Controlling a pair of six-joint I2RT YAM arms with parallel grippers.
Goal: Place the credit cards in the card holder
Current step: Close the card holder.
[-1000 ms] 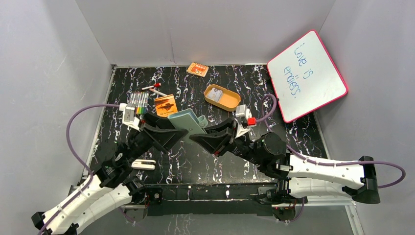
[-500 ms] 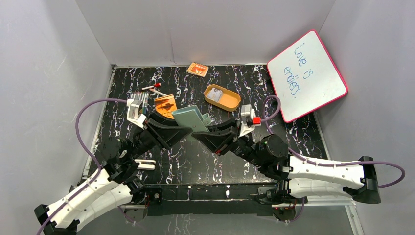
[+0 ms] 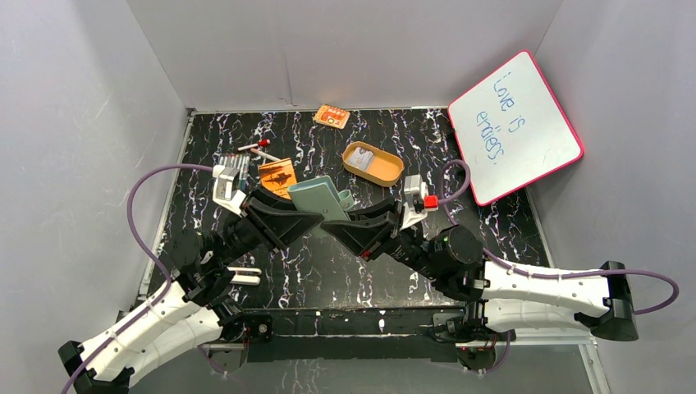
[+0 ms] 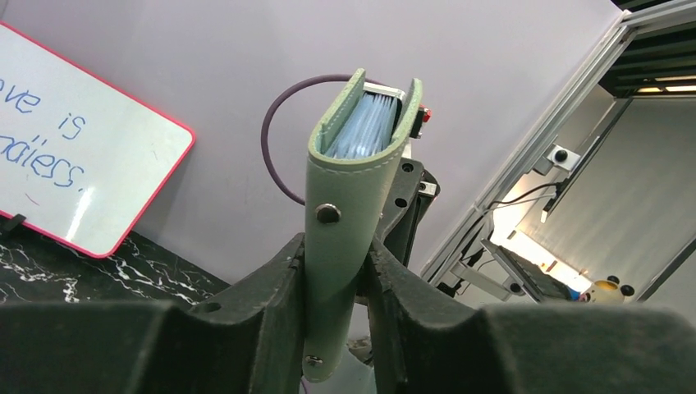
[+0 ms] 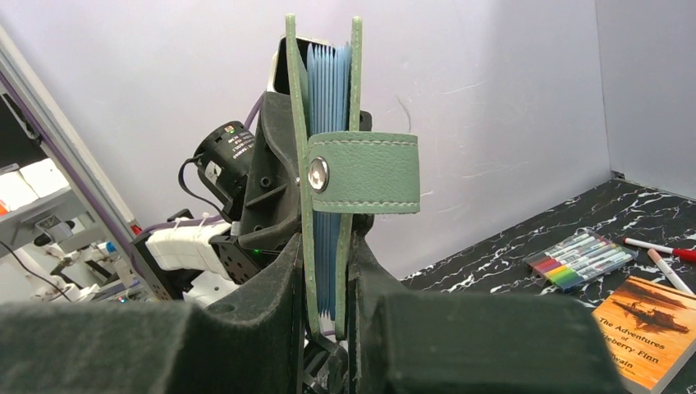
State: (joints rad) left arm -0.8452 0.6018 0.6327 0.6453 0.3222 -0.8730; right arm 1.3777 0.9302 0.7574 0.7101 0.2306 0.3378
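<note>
Left gripper (image 4: 335,275) newly clamped on the folded card holder (image 4: 349,193), which our right gripper (image 5: 327,271) also pinches above the table (image 3: 328,267): we hold both sides, ready, we judge, for the right to let go.

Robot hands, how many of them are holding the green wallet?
2. The left gripper pinches the green wallet at its folded spine end. The right gripper pinches the end with the snap tab. Together they hold it up off the table.
</note>
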